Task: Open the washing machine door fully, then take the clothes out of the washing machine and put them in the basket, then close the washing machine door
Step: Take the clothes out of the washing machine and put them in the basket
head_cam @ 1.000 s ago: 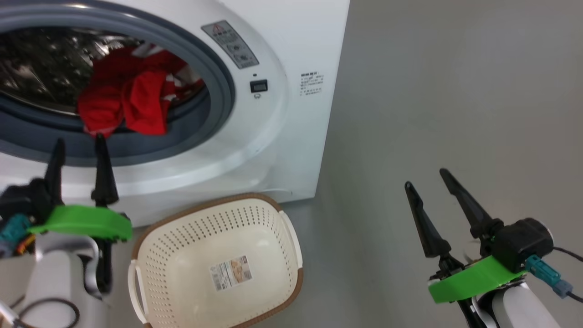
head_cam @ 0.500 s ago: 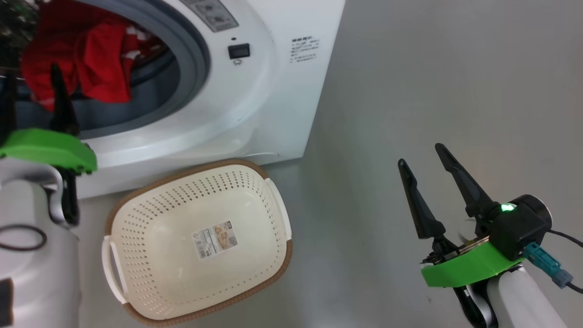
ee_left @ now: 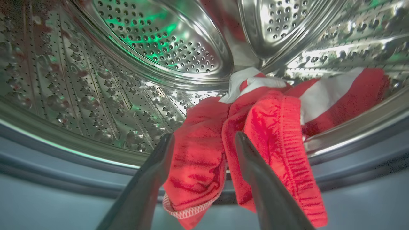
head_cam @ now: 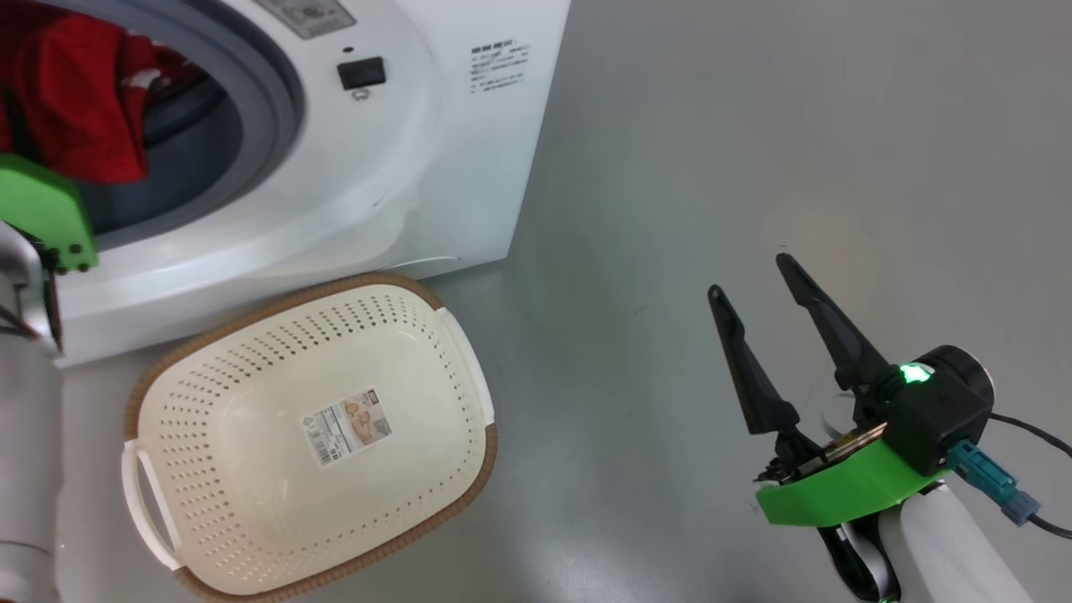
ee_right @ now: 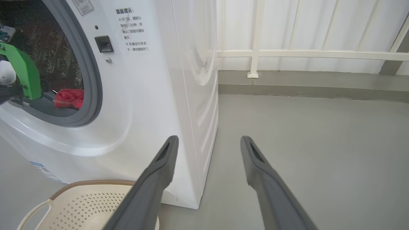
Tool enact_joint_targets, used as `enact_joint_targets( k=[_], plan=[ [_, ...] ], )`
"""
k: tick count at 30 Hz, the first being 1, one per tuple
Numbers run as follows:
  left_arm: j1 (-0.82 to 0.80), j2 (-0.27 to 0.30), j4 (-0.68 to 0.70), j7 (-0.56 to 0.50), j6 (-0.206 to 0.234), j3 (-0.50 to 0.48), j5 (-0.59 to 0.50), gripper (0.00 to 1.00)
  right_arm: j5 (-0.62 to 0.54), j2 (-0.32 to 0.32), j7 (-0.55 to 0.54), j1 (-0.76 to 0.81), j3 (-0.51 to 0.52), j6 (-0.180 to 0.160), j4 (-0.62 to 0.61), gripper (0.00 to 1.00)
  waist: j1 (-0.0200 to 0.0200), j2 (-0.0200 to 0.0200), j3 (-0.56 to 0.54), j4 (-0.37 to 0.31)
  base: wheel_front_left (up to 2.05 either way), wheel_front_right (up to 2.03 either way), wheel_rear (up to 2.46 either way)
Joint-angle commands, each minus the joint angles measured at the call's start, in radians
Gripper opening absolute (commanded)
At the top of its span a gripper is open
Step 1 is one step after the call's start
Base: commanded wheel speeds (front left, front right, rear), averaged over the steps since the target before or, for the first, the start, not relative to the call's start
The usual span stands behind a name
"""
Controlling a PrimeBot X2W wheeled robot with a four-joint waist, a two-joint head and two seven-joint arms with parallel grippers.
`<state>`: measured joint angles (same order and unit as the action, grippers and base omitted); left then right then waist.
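Left claw [ee_left: 204, 135] has advanced, open, to the clothes [ee_left: 271, 127]; right claw [head_cam: 748, 275] hangs open.

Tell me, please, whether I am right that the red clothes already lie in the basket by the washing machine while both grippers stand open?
Not quite: the clothes lie in the drum of the washing machine, as the left wrist view shows; the basket holds none. The left gripper and right gripper do stand open.
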<state>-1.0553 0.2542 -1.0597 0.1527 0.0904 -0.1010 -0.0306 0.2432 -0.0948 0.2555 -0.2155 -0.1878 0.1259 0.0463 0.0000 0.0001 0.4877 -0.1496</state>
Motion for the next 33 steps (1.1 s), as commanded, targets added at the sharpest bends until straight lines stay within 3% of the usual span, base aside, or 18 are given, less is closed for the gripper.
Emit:
enact_joint_targets(
  k=[1,14,21,22,23,27,33],
  plan=[
    [-0.02,0.07,0.003,-0.012,0.013,-0.006,-0.02,1.0,0.009,-0.002,0.006,-0.014,-0.03,0.005,-0.024,1.0,0.0,-0.0001,0.01,-0.01,0.0,0.0,0.0],
    [-0.072,0.129,-0.127,-0.159,0.058,0.046,-0.059,1.0,0.03,0.006,0.006,-0.02,-0.053,0.005,-0.016,1.0,0.0,-0.0001,0.027,-0.02,0.0,0.0,0.0],
    [-0.074,0.149,-0.16,-0.202,0.037,0.046,-0.036,1.0,0.041,0.011,0.006,-0.026,-0.068,0.005,-0.012,1.0,0.0,-0.0001,0.043,-0.034,0.0,0.0,0.0],
    [-0.074,0.149,-0.165,-0.213,0.027,0.048,-0.033,0.85,0.042,0.011,0.006,-0.026,-0.067,0.005,-0.012,1.0,0.0,-0.0001,0.045,-0.036,0.0,0.0,0.0],
    [-0.075,0.149,-0.169,-0.22,0.015,0.047,-0.028,0.0,0.043,0.01,0.006,-0.026,-0.066,0.005,-0.011,1.0,0.0,-0.0001,0.046,-0.037,0.0,0.0,0.0],
    [-0.077,0.149,-0.171,-0.217,-0.002,0.051,-0.019,0.0,0.042,0.01,0.006,-0.027,-0.061,0.005,-0.01,1.0,0.0,-0.0001,0.05,-0.036,0.0,0.0,0.0],
    [-0.071,0.138,-0.142,-0.109,0.012,0.033,0.015,0.0,0.04,0.008,0.006,-0.035,-0.06,0.005,-0.006,1.0,0.0,-0.0001,0.049,-0.022,0.0,0.0,0.0]
  ],
)
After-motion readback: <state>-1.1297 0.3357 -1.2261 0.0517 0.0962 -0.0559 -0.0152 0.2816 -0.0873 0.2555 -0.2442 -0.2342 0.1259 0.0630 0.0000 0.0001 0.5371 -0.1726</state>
